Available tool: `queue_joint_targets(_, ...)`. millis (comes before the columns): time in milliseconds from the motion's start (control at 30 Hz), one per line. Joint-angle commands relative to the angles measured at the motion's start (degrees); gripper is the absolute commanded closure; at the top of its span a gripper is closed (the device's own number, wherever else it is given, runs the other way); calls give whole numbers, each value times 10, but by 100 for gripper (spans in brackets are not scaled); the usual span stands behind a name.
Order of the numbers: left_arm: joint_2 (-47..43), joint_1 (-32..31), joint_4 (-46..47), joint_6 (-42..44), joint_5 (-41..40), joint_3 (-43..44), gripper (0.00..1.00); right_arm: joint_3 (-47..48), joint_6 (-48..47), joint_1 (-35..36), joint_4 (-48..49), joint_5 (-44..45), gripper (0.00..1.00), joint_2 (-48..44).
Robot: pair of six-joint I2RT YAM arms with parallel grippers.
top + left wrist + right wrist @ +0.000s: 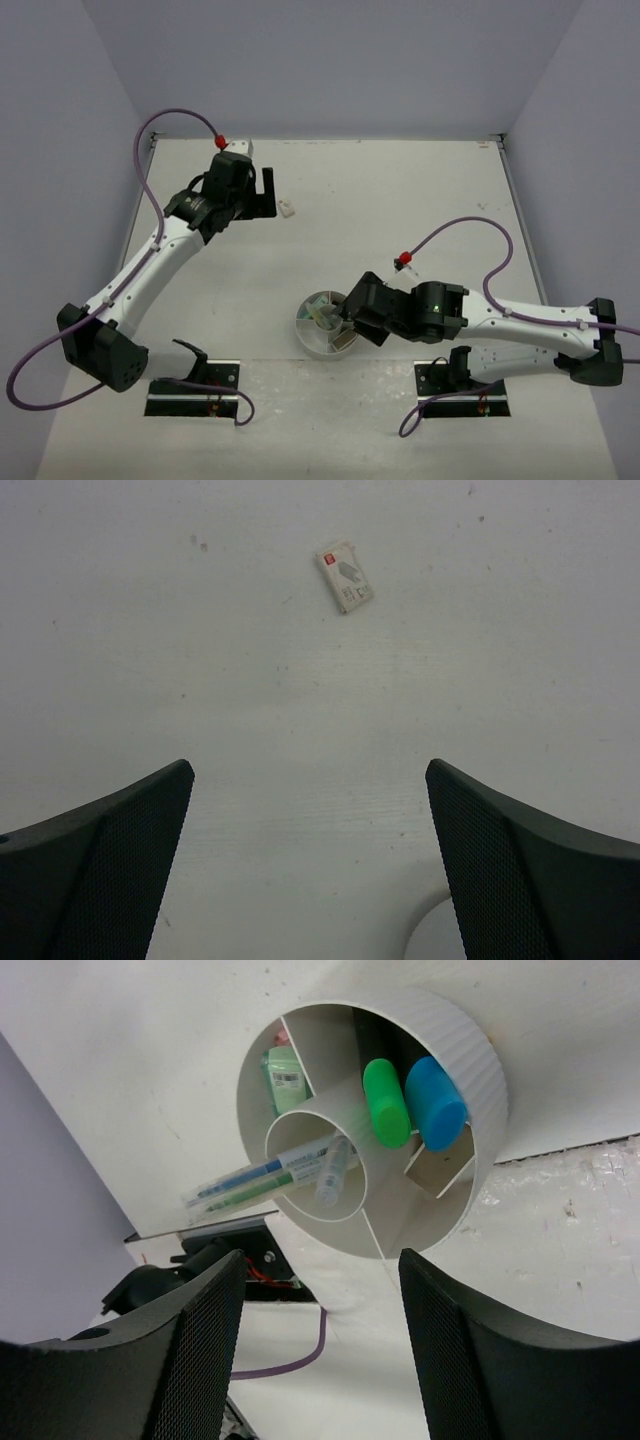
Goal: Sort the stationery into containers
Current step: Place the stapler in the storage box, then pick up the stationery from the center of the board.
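Our left gripper, jaws apart, hovered short of the eraser; next we should clamp it. Right gripper gaped over the dish.

Open table around eraser, pens jutting from dish

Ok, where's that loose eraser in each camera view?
Top external: the eraser lies left of centre in the far half, just right of the left gripper.
Left wrist: upper middle, ahead of the open left gripper.
Right wrist: not in it.
Shared landmark: the left gripper, close by the eraser in both.
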Motion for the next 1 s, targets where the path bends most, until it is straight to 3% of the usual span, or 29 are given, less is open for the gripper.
queue_joint_targets(0,72,4,-7,-76,-41,54,0,52,-22,4,-81,72,35,-39)
queue_joint_targets(133,193,7,2,-119,-50,115,0,80,-66,4,-109,98,33,-73)
queue_joint_targets(167,245,9,-7,-134,-39,130,0,78,-82,5,-109,101,23,-88)
queue_joint_targets(200,256,12,-19,-145,-37,155,0,75,-95,5,-107,102,21,-99)
queue_joint_targets(267,364,14,-52,-174,-51,226,0,58,-109,4,-102,106,8,-133)
queue_joint_targets(367,435,12,-68,-211,-73,308,1,13,-112,5,-94,110,1,-188)
queue_joint_targets(567,561,11,-117,-254,-91,410,10,-63,-141,4,-64,116,1,-338)
queue_joint_targets(667,592,9,-117,-258,-88,415,15,-53,-191,4,-64,121,1,-359)
queue_joint_targets(767,600,9,-117,-269,-90,399,24,-22,-237,4,-69,122,1,-342)
queue_joint_targets(867,592,9,-109,-278,-88,365,41,12,-278,4,-70,119,1,-309)
queue_joint_targets(967,567,9,-80,-278,-83,313,78,47,-317,4,-70,123,1,-268)
